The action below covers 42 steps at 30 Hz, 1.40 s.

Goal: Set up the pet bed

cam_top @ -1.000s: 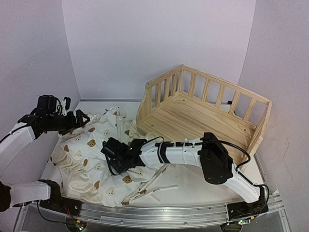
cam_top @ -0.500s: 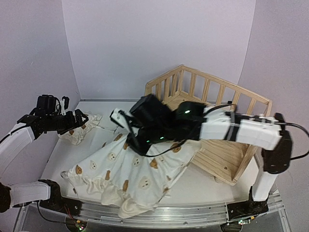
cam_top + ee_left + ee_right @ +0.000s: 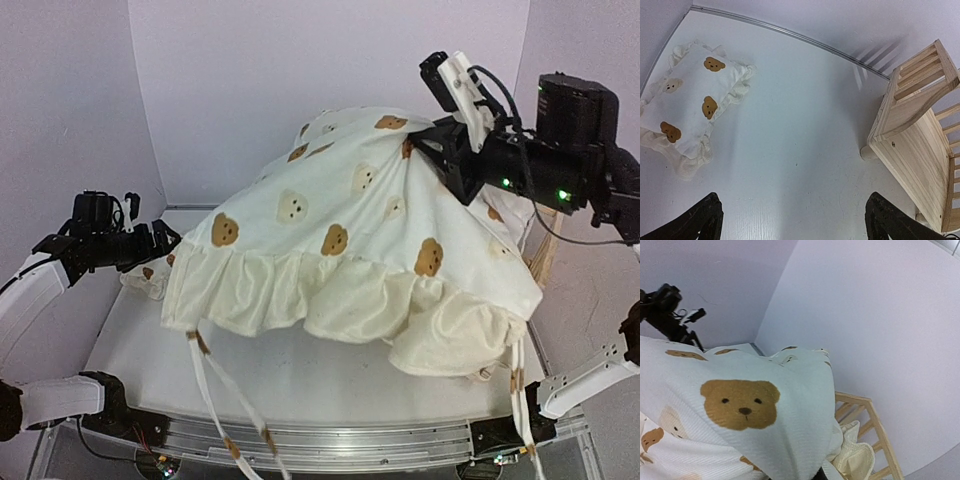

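Hoisting the cushion (image 3: 350,230) high toward 1 o'clock in the top view, by the right gripper (image 3: 432,148), pinched fully shut on a fold at the cloth's peak. Draped tent-like from that grip, over most of the frame (image 3: 912,150) at 2 o'clock and out above the table (image 3: 330,385) toward 7 o'clock. Hanging clear of the table, with ties (image 3: 215,390) dangling at 7 and at 5 o'clock.

A second before: lay flat and crumpled on the table at 8 o'clock, with the same gripper down on it. Half a second before: already lifted and swung halfway toward the frame. Judged from this: pick-up done, carry nearly done, placement not yet made.

Hovering at 9 o'clock, unmoved through that second: left gripper (image 3: 794,222), spread as wide as can be and holding nothing. Seen from its wrist: pillow (image 3: 685,107) lying on the table at 10 o'clock, well apart from the frame's corner post at 3 o'clock.

Seen from the right wrist: bear print close up, with one frame rail below at 5 o'clock.

Likely next: lowering and spreading the cushion inside the rails, then fetching the pillow. Possible trouble: ruffle or ties snagging on a rail, or landing bunched and off-square.
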Each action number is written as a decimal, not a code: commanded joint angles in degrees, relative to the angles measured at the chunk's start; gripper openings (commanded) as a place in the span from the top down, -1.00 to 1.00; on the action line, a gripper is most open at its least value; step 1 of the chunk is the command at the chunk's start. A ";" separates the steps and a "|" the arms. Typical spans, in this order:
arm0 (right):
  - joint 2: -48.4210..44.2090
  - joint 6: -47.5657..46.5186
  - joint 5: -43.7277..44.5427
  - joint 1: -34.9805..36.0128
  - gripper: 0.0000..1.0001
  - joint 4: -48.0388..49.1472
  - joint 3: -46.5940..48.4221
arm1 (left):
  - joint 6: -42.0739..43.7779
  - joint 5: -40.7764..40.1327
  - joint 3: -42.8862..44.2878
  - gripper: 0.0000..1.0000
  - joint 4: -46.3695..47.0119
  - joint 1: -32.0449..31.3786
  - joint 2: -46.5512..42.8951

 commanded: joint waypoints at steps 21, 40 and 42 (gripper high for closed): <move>8.01 -15.36 -42.84 -55.59 1.00 6.51 -23.88 | 0.26 3.82 3.49 -0.99 3.72 -0.42 0.82; 2.97 -12.54 -30.76 -56.77 1.00 3.19 -27.37 | 0.58 5.53 5.17 -0.99 6.16 -1.98 7.81; 3.79 -10.94 -30.58 -56.74 1.00 6.99 -30.80 | 0.24 5.53 5.30 -0.99 6.54 -2.55 7.84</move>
